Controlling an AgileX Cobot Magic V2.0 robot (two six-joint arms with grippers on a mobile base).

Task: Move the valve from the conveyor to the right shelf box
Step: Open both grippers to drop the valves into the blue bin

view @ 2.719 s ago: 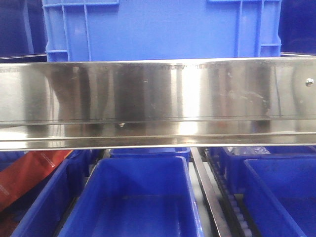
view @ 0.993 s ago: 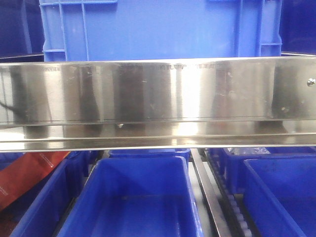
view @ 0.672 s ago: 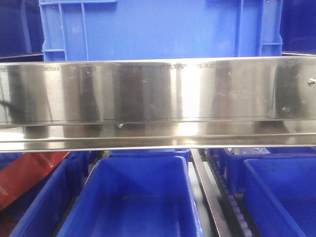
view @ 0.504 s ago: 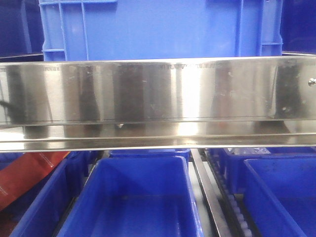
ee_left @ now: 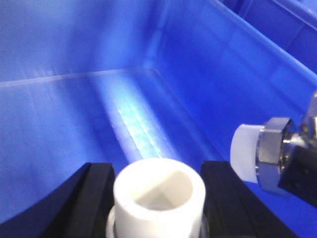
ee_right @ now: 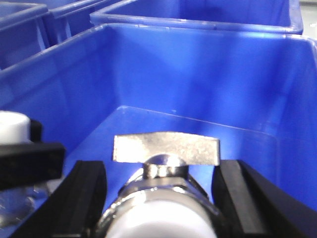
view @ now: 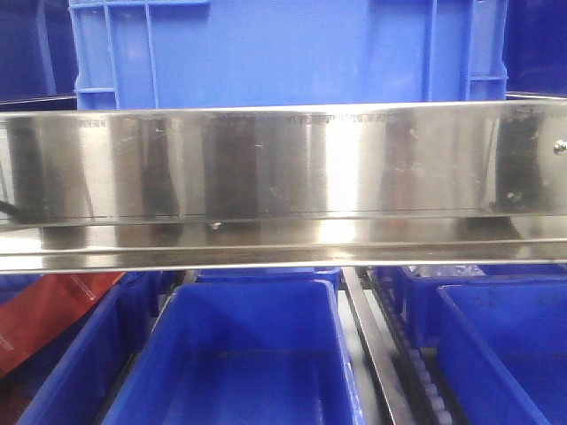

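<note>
Each end effector (ee_left: pixel 156 198) (ee_right: pixel 158 198) gripping a valve (ee_right: pixel 166 148), view shifted slightly right.

My left gripper (ee_left: pixel 157 198), a pair of black, flat-sided fingers (ee_left: pixel 94 196), is clamped on a white plastic cylindrical valve end (ee_left: pixel 159 193) that sits between the jaws with its open mouth facing away from the wrist. My right gripper (ee_right: pixel 161 198), with the same black fingers (ee_right: pixel 84 198), grips a chrome valve with a flat metal butterfly handle (ee_right: pixel 166 148) standing up between them. In the left wrist view the right gripper's load shows at the right edge; in the right wrist view the left gripper's finger shows at the left edge, so the two are near each other.
</note>
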